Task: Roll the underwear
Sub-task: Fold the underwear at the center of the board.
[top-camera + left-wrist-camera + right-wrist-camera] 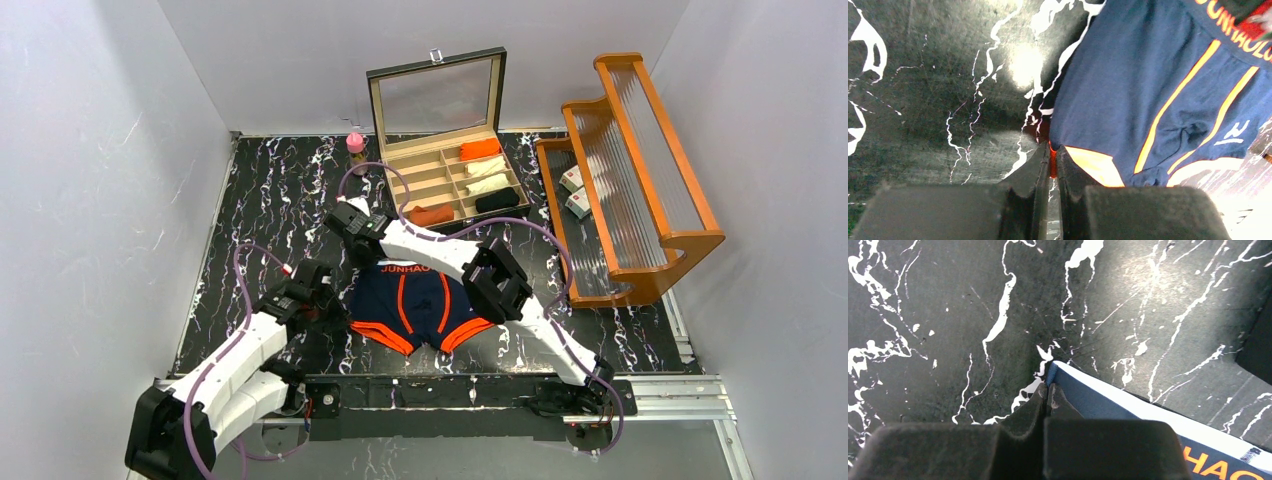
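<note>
**Pale Walls Around a Dark Marbled Surface**

Plain grey-white walls close in on three sides, unmarked and evenly lit. The surface is black with white veining – glossy enough to throw back a bright patch of glare in the left wrist view. At the right stands an orange-brown wooden rack with ribbed clear panels. Against the back wall sits a divided box, its glass lid raised, with a small pink-capped bottle just beside it. A metal rail runs along the near edge.
</note>
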You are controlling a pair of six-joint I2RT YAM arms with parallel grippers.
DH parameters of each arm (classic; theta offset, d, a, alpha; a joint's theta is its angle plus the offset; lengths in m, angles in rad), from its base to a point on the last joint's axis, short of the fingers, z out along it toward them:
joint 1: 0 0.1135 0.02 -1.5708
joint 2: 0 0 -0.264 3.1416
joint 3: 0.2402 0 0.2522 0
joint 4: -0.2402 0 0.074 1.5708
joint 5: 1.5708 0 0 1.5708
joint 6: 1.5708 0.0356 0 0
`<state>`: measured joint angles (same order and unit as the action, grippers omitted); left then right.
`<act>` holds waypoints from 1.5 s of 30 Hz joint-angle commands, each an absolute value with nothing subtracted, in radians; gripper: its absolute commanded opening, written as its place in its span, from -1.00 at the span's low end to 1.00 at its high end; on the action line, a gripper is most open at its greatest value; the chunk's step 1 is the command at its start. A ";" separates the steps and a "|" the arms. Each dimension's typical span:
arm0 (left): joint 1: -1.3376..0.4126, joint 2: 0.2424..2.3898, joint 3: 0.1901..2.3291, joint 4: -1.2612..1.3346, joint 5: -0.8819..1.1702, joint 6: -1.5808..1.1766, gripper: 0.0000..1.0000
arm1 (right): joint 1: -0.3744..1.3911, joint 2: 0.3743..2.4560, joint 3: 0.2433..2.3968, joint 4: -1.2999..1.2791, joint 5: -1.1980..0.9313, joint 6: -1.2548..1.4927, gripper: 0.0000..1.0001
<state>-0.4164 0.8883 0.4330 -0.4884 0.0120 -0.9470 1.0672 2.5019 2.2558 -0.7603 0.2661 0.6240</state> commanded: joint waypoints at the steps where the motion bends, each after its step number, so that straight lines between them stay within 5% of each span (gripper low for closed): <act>1: -0.422 0.878 0.516 -0.590 -0.059 -0.901 -1.00 | 1.055 2.443 2.299 -0.737 0.175 0.617 -0.97; 21: -0.439 0.919 0.751 -0.615 0.209 -0.774 -1.00 | 0.890 1.957 1.701 -0.328 -0.116 0.669 -0.97; 45: -0.928 1.412 1.042 -0.292 0.086 -1.010 -1.00 | 0.575 1.754 1.265 -0.155 -0.480 0.552 -0.97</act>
